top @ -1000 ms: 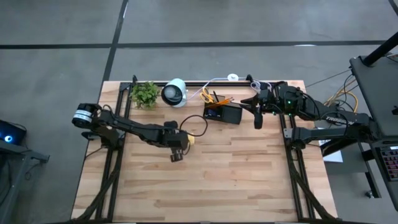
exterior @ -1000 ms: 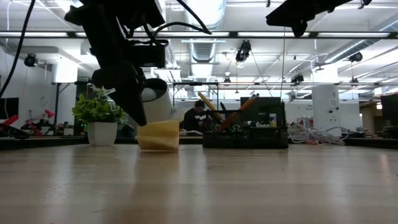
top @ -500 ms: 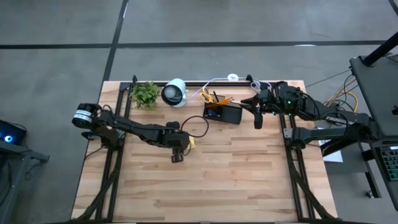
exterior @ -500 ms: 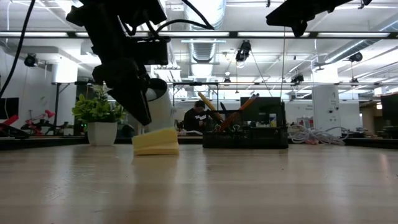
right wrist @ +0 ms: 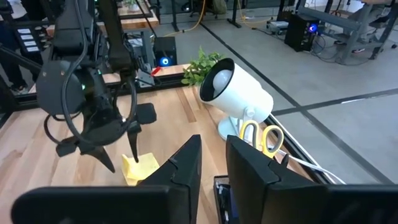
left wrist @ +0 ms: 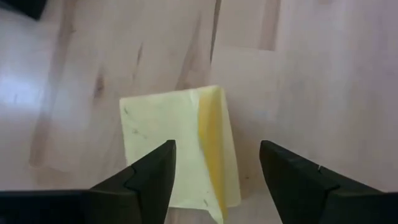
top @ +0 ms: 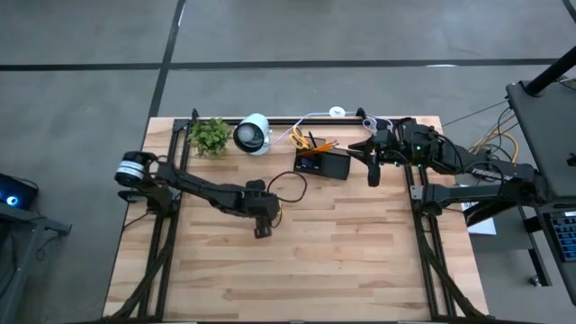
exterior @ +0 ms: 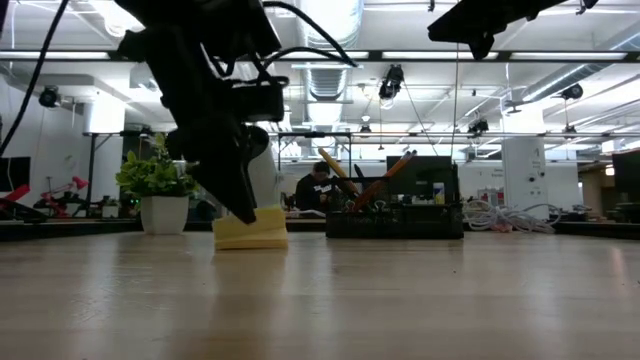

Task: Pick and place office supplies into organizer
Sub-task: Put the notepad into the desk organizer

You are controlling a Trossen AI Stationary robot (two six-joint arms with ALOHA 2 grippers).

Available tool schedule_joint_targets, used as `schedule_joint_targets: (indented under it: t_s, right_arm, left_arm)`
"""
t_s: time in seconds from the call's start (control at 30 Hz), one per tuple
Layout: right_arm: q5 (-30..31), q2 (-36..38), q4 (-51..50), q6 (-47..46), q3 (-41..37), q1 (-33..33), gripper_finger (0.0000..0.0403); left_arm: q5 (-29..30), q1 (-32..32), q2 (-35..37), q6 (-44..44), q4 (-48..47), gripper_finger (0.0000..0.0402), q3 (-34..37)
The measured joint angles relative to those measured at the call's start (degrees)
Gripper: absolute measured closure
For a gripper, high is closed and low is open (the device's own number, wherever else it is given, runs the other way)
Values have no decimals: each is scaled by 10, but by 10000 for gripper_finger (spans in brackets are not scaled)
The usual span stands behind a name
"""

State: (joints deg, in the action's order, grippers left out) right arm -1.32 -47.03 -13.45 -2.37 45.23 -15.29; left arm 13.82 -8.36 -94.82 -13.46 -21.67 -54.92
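Note:
The yellow sticky-note pad lies flat on the wooden table, its top sheet curled up along one edge. My left gripper is open and points steeply down over the pad, one finger at each side; in the low view its tip stands at the middle of the pad's top edge. The black organizer stands at the far middle with yellow scissors and orange pencils sticking up from it. My right gripper waits raised, right of the organizer, with a narrow empty gap. My left gripper comes at the pad from above, slanting, with its fingers spread over the pad's two sides. I cannot tell whether a fingertip touches the pad. The pad rests flat on the table.
A white round lamp and a green potted plant stand at the far left. A white cable runs along the far edge. The near half of the table is bare wood.
My left gripper has opened and let go of the pad. The pad, tilted with one edge raised a second ago, now lies flat on the table. The gripper has since sunk toward it and shifted slightly toward the table's right and near edges.

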Motion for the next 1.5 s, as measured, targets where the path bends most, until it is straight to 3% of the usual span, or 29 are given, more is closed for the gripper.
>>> schedule_joint_targets:
  t_s: [0.27,0.6,0.77,1.07,1.5]
  right_arm:
    - [0,0,0,-1,0,0,342]
    - [0,0,0,-1,0,0,339]
    - [0,0,0,-4,0,0,344]
    - [0,0,0,-6,0,0,345]
    - [0,0,0,-7,0,0,346]
  left_arm:
    - [49,5,-25,-28,1,185,0]
    - [52,6,-52,-27,6,192,-2]
    - [50,6,-58,-27,7,241,-7]
    - [27,6,-57,-28,7,391,-2]
    - [21,8,-24,-21,-10,401,-7]
